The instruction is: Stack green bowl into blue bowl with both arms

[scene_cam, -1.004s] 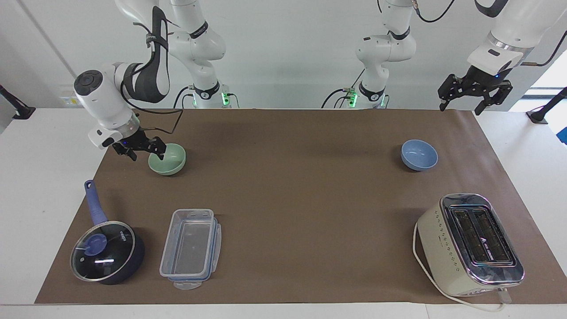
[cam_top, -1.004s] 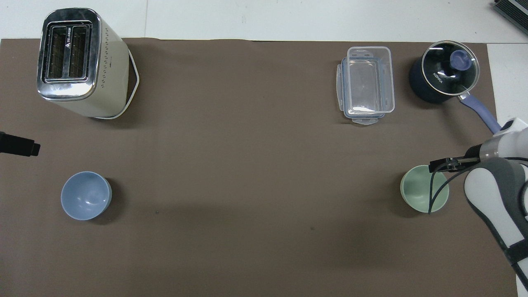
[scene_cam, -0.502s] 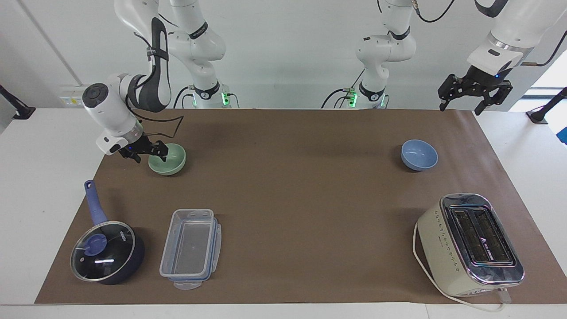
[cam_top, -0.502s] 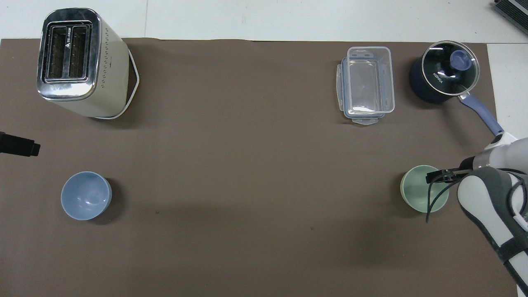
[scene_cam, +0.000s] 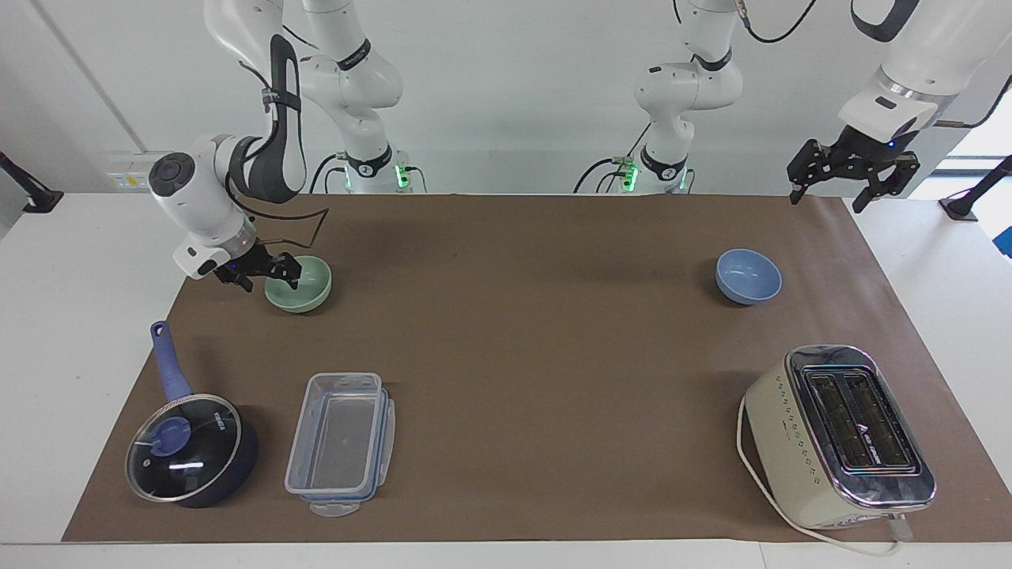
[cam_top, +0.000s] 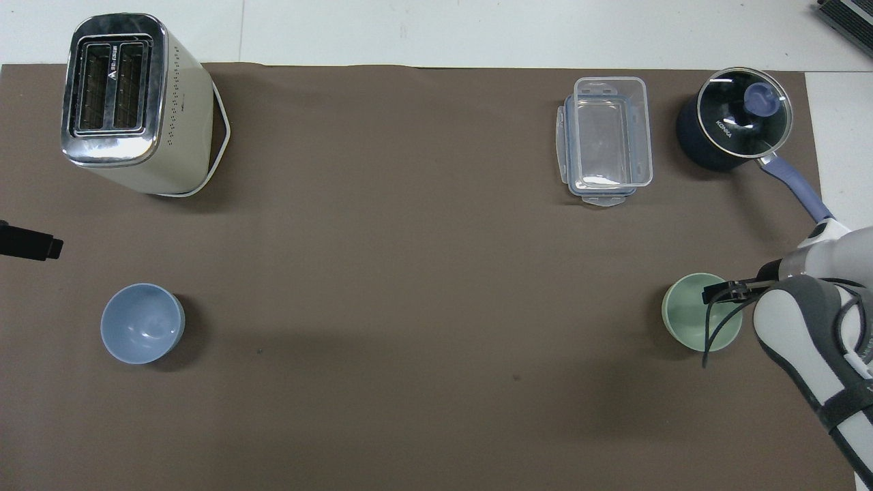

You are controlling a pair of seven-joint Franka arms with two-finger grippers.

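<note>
Taking hold of the green bowl [scene_cam: 299,284] is the step you are in, judging from the facing view: the right claw [scene_cam: 267,272] is down at the bowl's rim on the side toward the right arm's end of the desk [scene_cam: 506,474], one dark finger apparently reaching over the rim into the bowl and the other outside the wall. The fingers have not pinched the rim yet but only straddle it. The bowl sits flat on the brown mat, nearer to the robots than the saucepan [scene_cam: 190,449] and the clear container [scene_cam: 340,442]. The blue bowl [scene_cam: 748,276] stands well apart, toward the left arm's end, nearer to the robots than the toaster [scene_cam: 838,435]. The left claw [scene_cam: 852,166] hangs high over the mat's edge with its fingers spread and nothing in them; that arm is moving. Your next move, as I judge it, calls for a firm pinch on the thin wall, then a straight lift without tipping, and a carry toward the middle where the left arm can take part.

In the overhead view, the right claw [cam_top: 724,293] overlaps the green bowl [cam_top: 692,320] at the rim toward the right arm's end, a cable looping across the bowl's mouth. The blue bowl [cam_top: 142,323] lies upright and empty at the other end of the mat. Only a dark tip of the left claw [cam_top: 31,244] shows at the frame's edge, over the mat between toaster [cam_top: 129,102] and blue bowl.
</note>
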